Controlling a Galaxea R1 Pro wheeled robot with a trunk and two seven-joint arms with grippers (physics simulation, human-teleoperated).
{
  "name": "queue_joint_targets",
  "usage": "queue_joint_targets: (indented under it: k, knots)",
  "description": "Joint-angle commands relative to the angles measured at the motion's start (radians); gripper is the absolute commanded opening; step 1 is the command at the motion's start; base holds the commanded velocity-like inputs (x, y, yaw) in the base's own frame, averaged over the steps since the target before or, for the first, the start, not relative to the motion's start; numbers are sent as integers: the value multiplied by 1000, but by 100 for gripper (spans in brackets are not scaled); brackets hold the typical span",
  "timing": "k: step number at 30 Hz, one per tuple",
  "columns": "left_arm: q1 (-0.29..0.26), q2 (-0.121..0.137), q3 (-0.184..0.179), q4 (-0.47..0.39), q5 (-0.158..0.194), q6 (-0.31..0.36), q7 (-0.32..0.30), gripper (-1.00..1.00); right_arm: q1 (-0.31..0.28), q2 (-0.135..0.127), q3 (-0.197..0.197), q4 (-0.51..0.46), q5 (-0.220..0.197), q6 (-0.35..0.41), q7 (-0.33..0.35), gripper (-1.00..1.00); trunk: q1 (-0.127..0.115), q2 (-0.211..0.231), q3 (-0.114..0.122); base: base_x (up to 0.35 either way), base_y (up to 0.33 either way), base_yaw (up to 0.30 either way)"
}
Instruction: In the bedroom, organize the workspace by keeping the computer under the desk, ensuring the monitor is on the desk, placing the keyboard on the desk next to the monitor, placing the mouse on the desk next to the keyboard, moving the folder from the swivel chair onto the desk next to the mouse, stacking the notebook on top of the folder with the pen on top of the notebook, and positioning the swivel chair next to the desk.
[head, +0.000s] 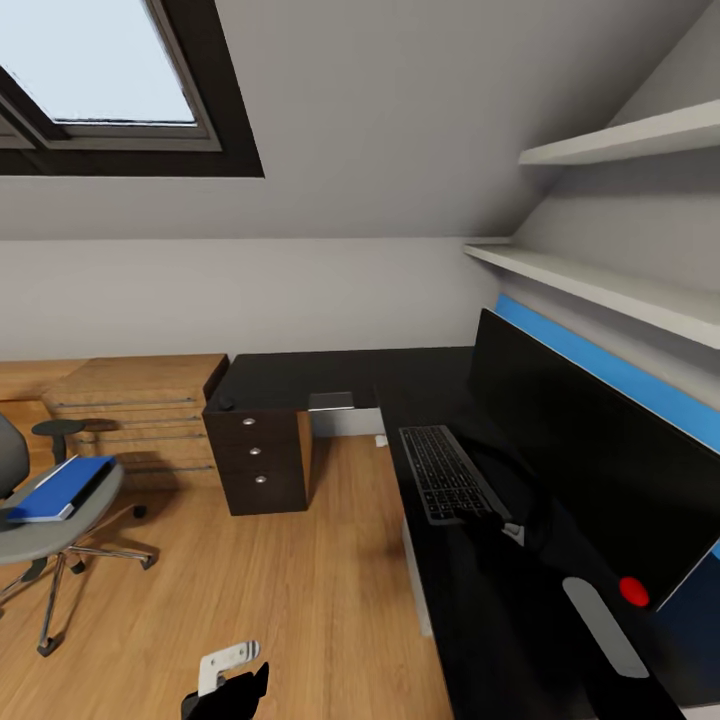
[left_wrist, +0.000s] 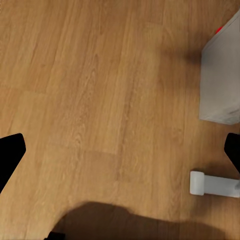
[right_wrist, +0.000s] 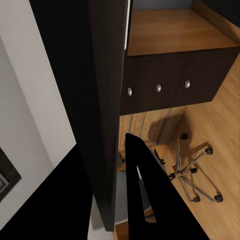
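The black desk (head: 300, 375) runs along the back wall and down the right. On it the monitor (head: 590, 470) stands with its red light (head: 633, 590), and the keyboard (head: 450, 472) lies flat beside it. A dark shape, probably my right gripper (head: 500, 525), sits at the keyboard's near end; in the right wrist view one finger (right_wrist: 140, 190) lies beside a black slab. The swivel chair (head: 30, 530) at left carries the blue folder (head: 60, 488). My left gripper (head: 238, 688) (left_wrist: 120, 155) hangs open over the floor. A small grey rectangle (head: 332, 401), perhaps the notebook, lies on the desk. Pen and mouse are not discernible.
The drawer unit (head: 258, 462) stands under the desk's back wing, with a light wooden shelf unit (head: 140, 400) to its left. A pale grey box with a red spot (left_wrist: 220, 75), seemingly the computer, and a white T-foot (left_wrist: 212, 184) rest on the wood floor (head: 300, 600). Wall shelves (head: 600, 285) overhang the monitor.
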Motion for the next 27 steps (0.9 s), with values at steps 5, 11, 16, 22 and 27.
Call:
queue_joint_targets:
  k: [5, 11, 16, 22, 27]
  knots:
    - [0, 1, -2, -2, 8, 2, 8, 100, -1, 0, -4, 0, -3, 5, 1, -100, 20, -37, -18, 0, 0, 0]
    - [0, 1, -2, -2, 9, 2, 8, 100, -1, 0, -6, 0, -2, 4, -1, -100, 43, -79, -36, 0, 0, 0]
    - [0, 1, -2, -2, 10, 2, 7, 100, -1, 1, -7, 0, -2, 3, -4, -100, 62, -114, -52, 0, 0, 0]
    - [0, 1, -2, -2, 10, 2, 7, 100, -1, 1, -7, 0, -1, 2, -5, -100, 73, -135, -61, 0, 0, 0]
    - [0, 2, -5, -2, 9, 2, 4, 100, -1, 1, -6, 0, -1, 2, -6, -100, 73, -135, -61, 0, 0, 0]
